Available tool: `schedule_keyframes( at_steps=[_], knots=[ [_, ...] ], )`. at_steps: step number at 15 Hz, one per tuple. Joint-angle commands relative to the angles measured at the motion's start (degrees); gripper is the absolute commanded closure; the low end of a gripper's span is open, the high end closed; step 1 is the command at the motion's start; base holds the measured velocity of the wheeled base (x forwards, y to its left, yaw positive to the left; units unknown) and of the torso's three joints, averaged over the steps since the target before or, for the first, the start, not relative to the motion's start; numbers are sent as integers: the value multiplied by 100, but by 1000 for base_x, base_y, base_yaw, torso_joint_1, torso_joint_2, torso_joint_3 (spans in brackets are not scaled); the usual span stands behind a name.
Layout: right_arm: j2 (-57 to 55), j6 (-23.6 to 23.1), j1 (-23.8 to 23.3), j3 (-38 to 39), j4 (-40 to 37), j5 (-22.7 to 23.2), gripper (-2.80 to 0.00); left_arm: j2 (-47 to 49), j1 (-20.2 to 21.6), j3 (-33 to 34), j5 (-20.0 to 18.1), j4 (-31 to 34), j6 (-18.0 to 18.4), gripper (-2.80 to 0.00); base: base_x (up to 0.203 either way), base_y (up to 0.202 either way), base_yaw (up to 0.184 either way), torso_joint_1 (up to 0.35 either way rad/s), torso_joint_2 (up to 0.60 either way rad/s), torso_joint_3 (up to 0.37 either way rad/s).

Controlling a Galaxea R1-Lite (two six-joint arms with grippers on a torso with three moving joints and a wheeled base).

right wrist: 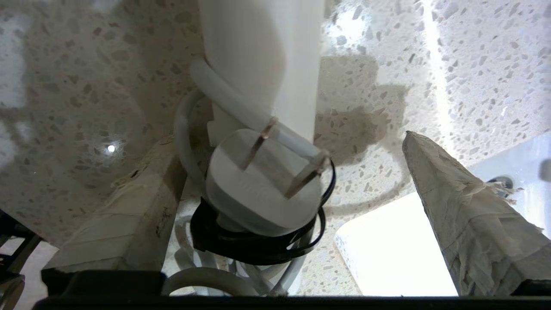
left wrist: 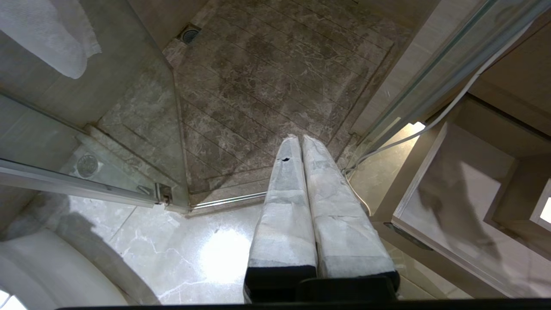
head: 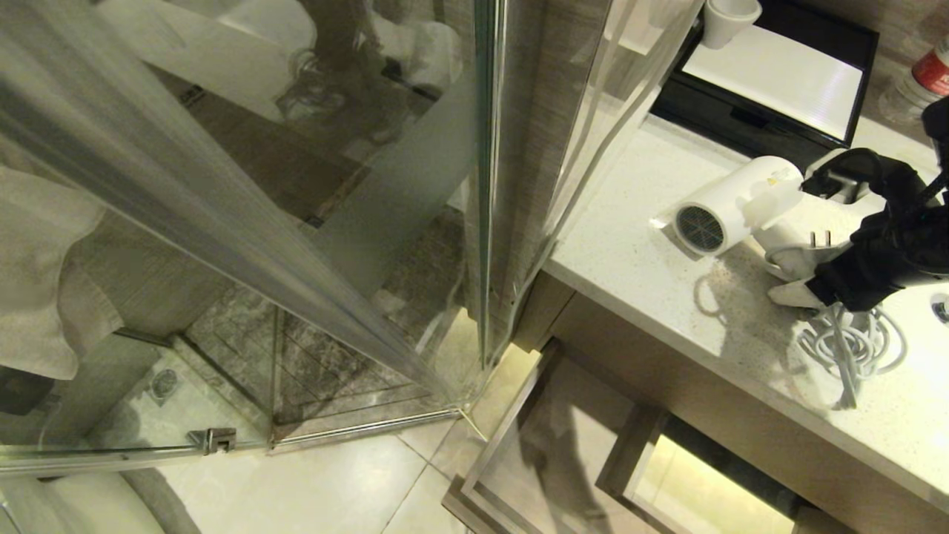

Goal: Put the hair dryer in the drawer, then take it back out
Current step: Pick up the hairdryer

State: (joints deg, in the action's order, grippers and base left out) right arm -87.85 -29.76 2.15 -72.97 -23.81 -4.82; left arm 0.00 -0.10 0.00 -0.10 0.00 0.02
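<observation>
The white hair dryer lies on the speckled counter, its mesh grille facing the counter's front edge. Its coiled cord sits beside it. My right gripper is open and low over the counter. Its taped fingers stand wide on either side of the dryer's handle and the white plug, which has a black strap under it. They hold nothing yet. The drawer stands pulled out below the counter, its pale interior bare; it also shows in the left wrist view. My left gripper hangs shut above the floor.
A glass shower door and its frame fill the left side. At the back of the counter are a black tray, a white cup and a bottle. A towel hangs at far left.
</observation>
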Motion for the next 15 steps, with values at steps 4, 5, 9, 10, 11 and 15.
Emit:
schedule_keyframes(
  at_steps=[4,5,9,10,11,15],
  knots=[
    [-127,-31,-83,55,-2,-11,0,0,1,9,1,0,-2,0,0,0,0,0,0,0],
    [-162,-39,-83,46,-45,-19,0,0,1,9,1,0,-2,0,0,0,0,0,0,0],
    [-160,-30,-83,12,-45,-19,0,0,1,9,1,0,-2,0,0,0,0,0,0,0],
    [-103,-30,-83,38,-45,-19,0,0,1,9,1,0,-2,0,0,0,0,0,0,0],
    [-92,-30,-83,46,-45,-19,0,0,1,9,1,0,-2,0,0,0,0,0,0,0],
    [229,-39,-75,97,-54,6,0,0,1,2,1,0,-2,0,0,0,0,0,0,0]
  ],
)
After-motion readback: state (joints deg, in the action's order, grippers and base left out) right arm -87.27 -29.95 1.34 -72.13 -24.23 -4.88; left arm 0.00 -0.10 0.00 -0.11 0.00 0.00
